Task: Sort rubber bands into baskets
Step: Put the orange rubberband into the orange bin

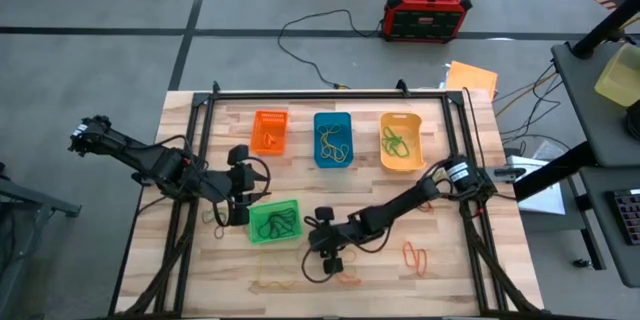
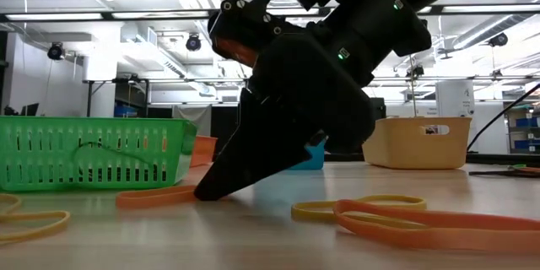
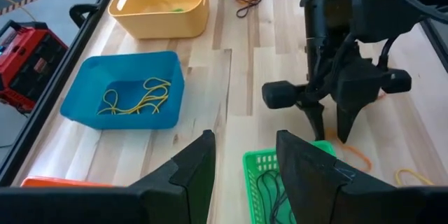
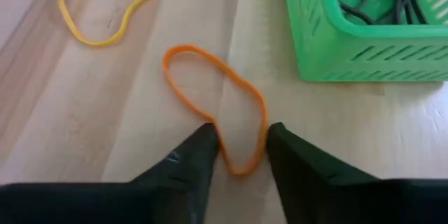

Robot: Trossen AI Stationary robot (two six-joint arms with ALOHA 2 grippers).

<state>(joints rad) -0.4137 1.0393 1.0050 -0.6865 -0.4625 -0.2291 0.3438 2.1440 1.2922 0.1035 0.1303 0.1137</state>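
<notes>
An orange rubber band (image 4: 217, 105) lies flat on the wood, just in front of the green basket (image 1: 274, 222), which holds dark bands. My right gripper (image 4: 240, 140) is down at the table, open, its fingertips on either side of the band's near end. My left gripper (image 3: 245, 161) hovers open, with nothing between its fingers, at the green basket's left side. Along the far side stand the orange basket (image 1: 269, 131), the blue basket (image 1: 333, 138) with yellow bands, and the yellow-orange basket (image 1: 401, 141) with green bands. My right gripper comes slanting down from the table's right side. Its two fingertips (image 4: 206, 136) straddle the orange band's near end (image 4: 241, 166), whose strands run right along their inner edges. I cannot tell whether they touch it. The band lies slack and flat on the table.
Loose bands lie near the front edge: a yellow one (image 1: 270, 282) at the left and orange ones (image 1: 415, 255) at the right. Black frame rails (image 1: 200, 130) run along the table's sides. A red-and-black box (image 1: 427, 10) stands on the floor beyond the table.
</notes>
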